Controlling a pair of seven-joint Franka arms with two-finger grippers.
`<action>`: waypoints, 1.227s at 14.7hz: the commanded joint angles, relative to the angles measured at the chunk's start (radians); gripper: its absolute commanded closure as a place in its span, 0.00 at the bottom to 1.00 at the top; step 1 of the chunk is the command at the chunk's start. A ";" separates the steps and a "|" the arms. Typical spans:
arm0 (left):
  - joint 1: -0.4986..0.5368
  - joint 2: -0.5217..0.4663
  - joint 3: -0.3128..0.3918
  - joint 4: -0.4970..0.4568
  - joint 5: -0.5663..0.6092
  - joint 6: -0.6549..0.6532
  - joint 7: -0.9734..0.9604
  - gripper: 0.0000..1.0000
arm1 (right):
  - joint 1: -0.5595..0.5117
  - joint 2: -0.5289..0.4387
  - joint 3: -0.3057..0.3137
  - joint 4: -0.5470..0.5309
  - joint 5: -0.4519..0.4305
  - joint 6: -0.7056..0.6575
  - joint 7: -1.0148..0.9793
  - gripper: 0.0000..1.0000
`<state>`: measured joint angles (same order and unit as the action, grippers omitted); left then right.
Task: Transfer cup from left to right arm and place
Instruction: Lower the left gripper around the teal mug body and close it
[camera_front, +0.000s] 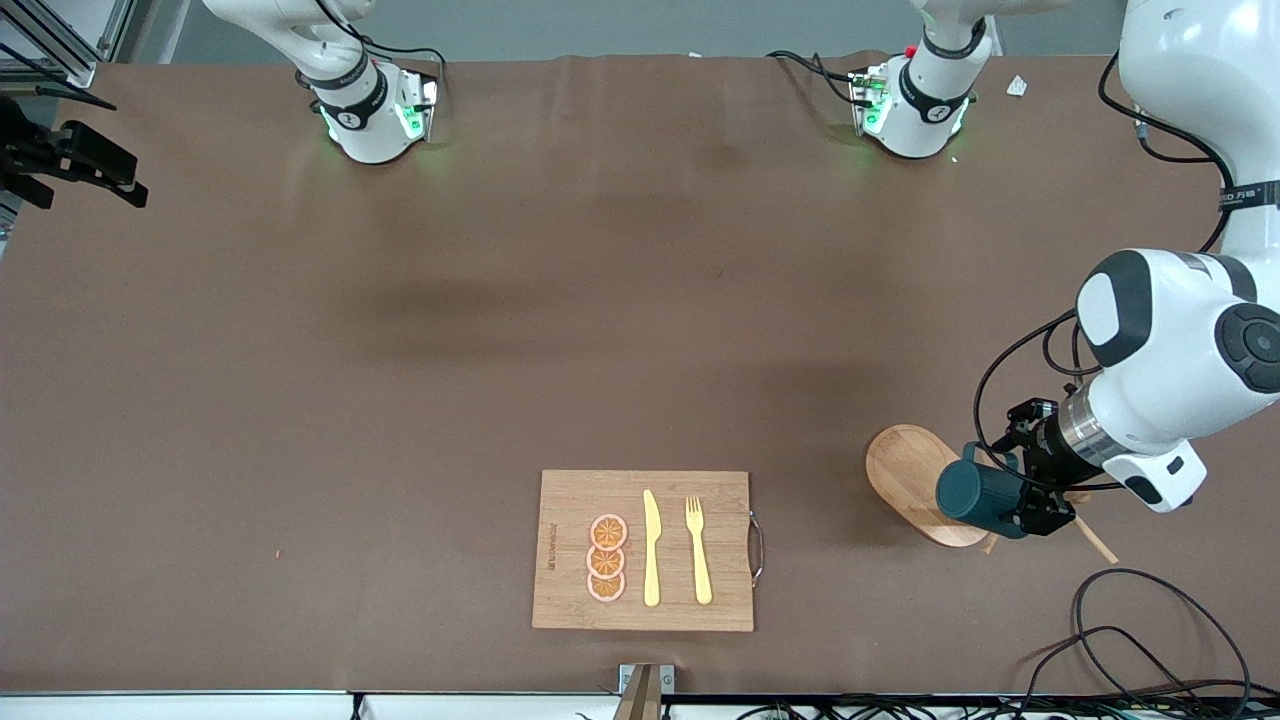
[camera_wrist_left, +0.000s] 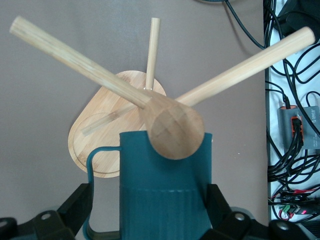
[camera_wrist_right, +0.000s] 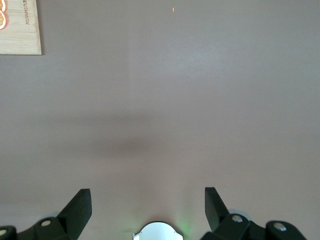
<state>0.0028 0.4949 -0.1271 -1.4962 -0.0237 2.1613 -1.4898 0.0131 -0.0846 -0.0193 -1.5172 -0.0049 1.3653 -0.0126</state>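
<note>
The dark teal ribbed cup (camera_front: 978, 492) lies on its side in the air over the base of a wooden peg stand (camera_front: 905, 465), near the left arm's end of the table. In the left wrist view the cup (camera_wrist_left: 165, 200) sits between the jaws, its loop handle (camera_wrist_left: 91, 165) beside one finger. The stand's round knob (camera_wrist_left: 172, 127) is right against the cup's end. My left gripper (camera_front: 1000, 490) stands open around the cup, one finger (camera_wrist_left: 216, 197) against its side. My right gripper (camera_wrist_right: 147, 197) is open over bare table and holds nothing.
A wooden board (camera_front: 570, 500) with orange slices (camera_front: 606, 558), a yellow knife (camera_front: 651, 550) and a fork (camera_front: 698, 550) lies near the front edge. Its corner (camera_wrist_right: 20, 30) shows in the right wrist view. Loose cables (camera_front: 1150, 640) lie by the left arm's end.
</note>
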 joint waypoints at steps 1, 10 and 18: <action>-0.007 0.024 0.000 0.019 -0.004 0.023 -0.010 0.00 | -0.009 -0.015 0.005 -0.017 0.005 0.000 0.002 0.00; -0.017 0.043 -0.002 0.020 -0.005 0.031 -0.010 0.00 | -0.009 -0.015 0.005 -0.017 0.005 0.000 0.002 0.00; -0.017 0.050 -0.003 0.030 -0.007 0.045 -0.012 0.28 | -0.010 -0.014 0.005 -0.014 0.005 0.000 0.002 0.00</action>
<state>-0.0104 0.5320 -0.1290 -1.4922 -0.0237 2.2023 -1.4898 0.0131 -0.0846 -0.0195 -1.5172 -0.0049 1.3652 -0.0126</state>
